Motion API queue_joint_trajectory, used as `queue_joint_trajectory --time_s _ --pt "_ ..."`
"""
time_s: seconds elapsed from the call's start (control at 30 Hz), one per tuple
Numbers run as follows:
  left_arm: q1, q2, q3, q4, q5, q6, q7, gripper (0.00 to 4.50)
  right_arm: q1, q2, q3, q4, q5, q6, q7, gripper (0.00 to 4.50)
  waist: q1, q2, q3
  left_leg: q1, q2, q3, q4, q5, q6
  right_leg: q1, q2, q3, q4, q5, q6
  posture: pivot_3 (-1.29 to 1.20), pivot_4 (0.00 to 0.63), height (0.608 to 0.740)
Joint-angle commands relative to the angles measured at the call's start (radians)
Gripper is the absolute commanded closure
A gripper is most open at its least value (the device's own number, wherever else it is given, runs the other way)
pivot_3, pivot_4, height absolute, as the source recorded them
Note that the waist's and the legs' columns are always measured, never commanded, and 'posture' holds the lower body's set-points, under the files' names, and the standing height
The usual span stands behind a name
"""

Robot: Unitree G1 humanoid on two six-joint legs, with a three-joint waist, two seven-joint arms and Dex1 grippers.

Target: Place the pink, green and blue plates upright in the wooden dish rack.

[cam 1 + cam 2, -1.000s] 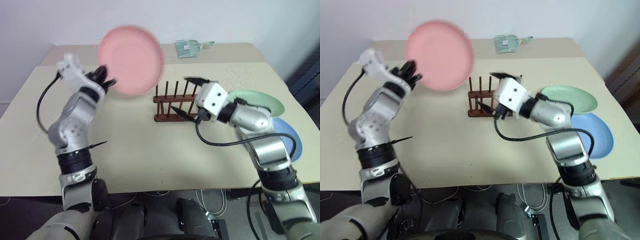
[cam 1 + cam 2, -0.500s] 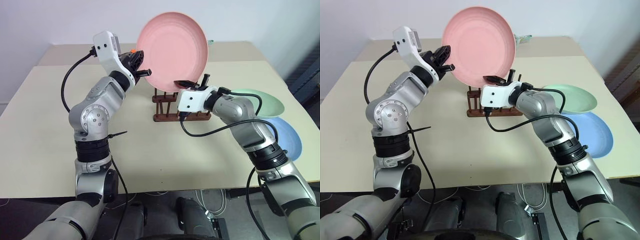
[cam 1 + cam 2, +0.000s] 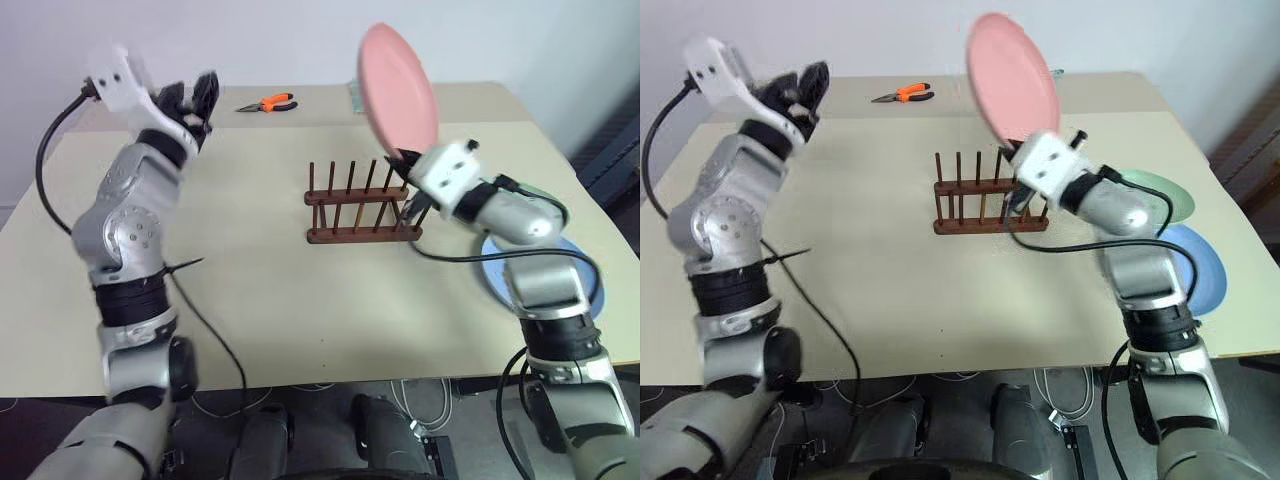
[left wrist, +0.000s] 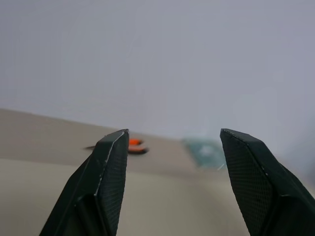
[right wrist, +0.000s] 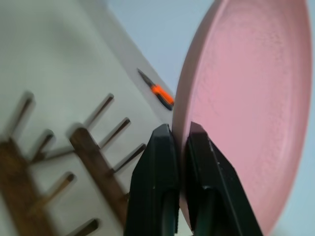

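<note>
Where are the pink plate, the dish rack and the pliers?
pink plate (image 3: 398, 85), left eye view, middle of its face
dish rack (image 3: 362, 236), left eye view, front base rail
pliers (image 3: 912, 94), right eye view, orange handles

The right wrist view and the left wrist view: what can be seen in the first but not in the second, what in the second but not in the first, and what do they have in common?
In the right wrist view: the right gripper shut on the rim of the pink plate, held on edge, with the pegs of the wooden dish rack beside it.

In the left wrist view: the left gripper, open and holding nothing, and a blurred greenish packet at the far table edge.

In both: the orange-handled pliers lying on the beige table, and the pale wall behind.
</note>
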Motion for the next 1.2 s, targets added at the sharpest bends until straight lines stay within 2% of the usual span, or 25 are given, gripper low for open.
queue_joint_trajectory --time_s 0.03,0.17,0.33,0.97,1.2 --pt "0.126 0.043 -0.164 -0.123 -0.022 -0.038 -0.288 1.40 0.003 0.011 -0.188 -0.100 0.309 0.226 0.002 4.50 0.007 0.001 0.001 0.000 0.000 0.000 0.000 0.000 0.000 0.000 0.000 0.000 0.000 0.000 -0.001 0.00 0.150 0.740" --pt "0.251 0.083 -0.291 -0.235 -0.026 -0.083 -0.500 1.40 0.019 0.014 -0.250 -0.104 0.439 0.347 -0.038 4.50 0.003 0.001 0.001 -0.005 0.000 -0.001 0.002 0.000 0.001 -0.003 0.000 -0.001 -0.001 -0.001 -0.005 0.00 0.150 0.740" --pt "0.304 0.081 -0.372 -0.305 -0.020 -0.071 -0.583 1.40 0.032 0.012 -0.255 -0.072 0.484 0.388 -0.071 4.50 -0.001 0.005 0.001 -0.007 0.001 0.001 0.001 0.000 0.001 -0.006 0.000 0.000 0.000 -0.001 -0.006 0.00 0.150 0.740" --pt "0.343 0.058 -0.400 -0.326 0.019 -0.069 -0.605 1.40 0.039 -0.024 -0.283 -0.053 0.657 0.423 -0.060 4.50 0.002 0.005 0.001 -0.007 0.001 0.001 0.002 0.000 0.001 -0.006 0.000 0.000 0.001 0.000 -0.005 0.00 0.150 0.740" --pt "0.334 0.054 -0.403 -0.322 0.025 -0.067 -0.611 1.40 0.005 -0.028 -0.277 0.079 0.636 0.397 -0.037 4.50 0.002 0.005 0.001 -0.007 0.001 0.001 0.003 0.000 0.001 -0.006 0.000 0.000 0.001 0.000 -0.005 0.00 0.150 0.740"
